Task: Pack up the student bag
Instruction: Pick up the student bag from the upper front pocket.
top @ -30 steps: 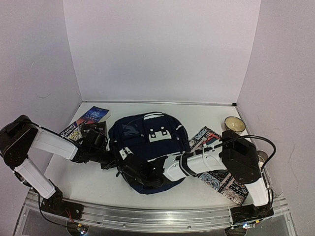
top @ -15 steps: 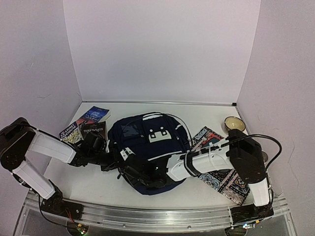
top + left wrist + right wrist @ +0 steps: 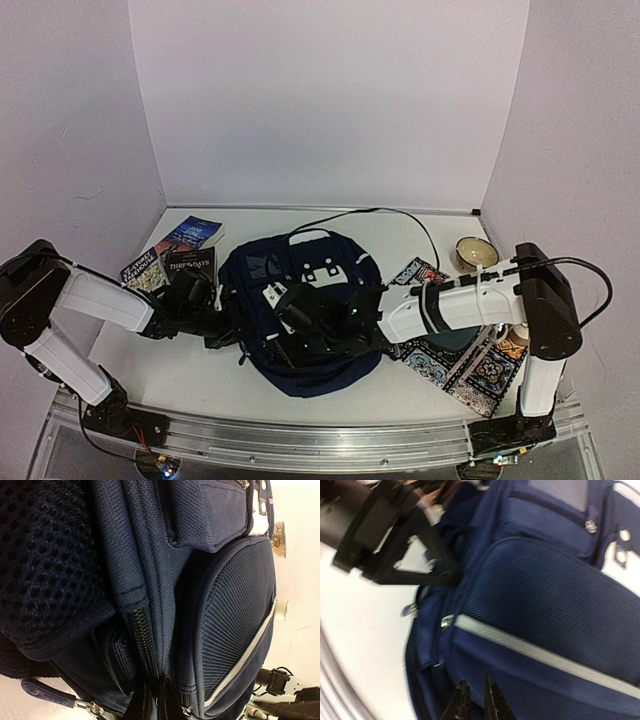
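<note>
The student bag [image 3: 318, 375], a rounded navy pack of coarse woven fabric with mesh panels and a pale stripe, lies on the table [image 3: 180, 375] between both arms. At its zipper seam the left gripper [image 3: 156, 702] is clamped tight; the right gripper [image 3: 476, 700], at its lower edge, shows a thin slit, and I cannot tell if it has hold

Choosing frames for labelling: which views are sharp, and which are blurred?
Top external: sharp, evenly lit, soft shadow round the large dark navy fabric backpack. Left wrist: crisp, its weave clearly readable. Right wrist: motion-blurred, edges smeared.
</note>
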Robot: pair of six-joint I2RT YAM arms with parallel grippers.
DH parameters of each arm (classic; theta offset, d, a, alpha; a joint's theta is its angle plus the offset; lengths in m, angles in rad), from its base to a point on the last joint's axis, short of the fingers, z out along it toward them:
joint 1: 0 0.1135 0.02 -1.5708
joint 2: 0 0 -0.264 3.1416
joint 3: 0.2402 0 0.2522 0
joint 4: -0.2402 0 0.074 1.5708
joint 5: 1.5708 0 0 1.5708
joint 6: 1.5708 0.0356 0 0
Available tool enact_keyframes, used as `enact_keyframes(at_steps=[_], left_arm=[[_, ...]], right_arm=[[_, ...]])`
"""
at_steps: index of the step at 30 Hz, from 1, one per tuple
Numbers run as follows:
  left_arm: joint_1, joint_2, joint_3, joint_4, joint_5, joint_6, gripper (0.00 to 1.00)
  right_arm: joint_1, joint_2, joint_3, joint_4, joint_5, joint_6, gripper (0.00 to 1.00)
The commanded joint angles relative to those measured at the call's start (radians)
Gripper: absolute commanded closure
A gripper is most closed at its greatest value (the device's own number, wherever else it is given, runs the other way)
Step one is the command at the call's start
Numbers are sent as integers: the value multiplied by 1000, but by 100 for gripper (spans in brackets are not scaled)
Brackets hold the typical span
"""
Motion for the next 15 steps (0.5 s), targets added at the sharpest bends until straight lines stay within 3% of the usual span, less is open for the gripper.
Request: enact_keyframes(at_steps=[1, 5, 15], left_arm=[[-2, -46, 7, -26, 24, -13, 100], [-2, -57, 3, -26, 27, -21, 100], [-4, -82, 2, -25, 39, -28, 100]], right_arm=[[8, 11, 17, -11, -132, 56, 85], [8, 36, 16, 21, -196, 122, 83], [-14, 91, 0, 86, -188, 248, 75]])
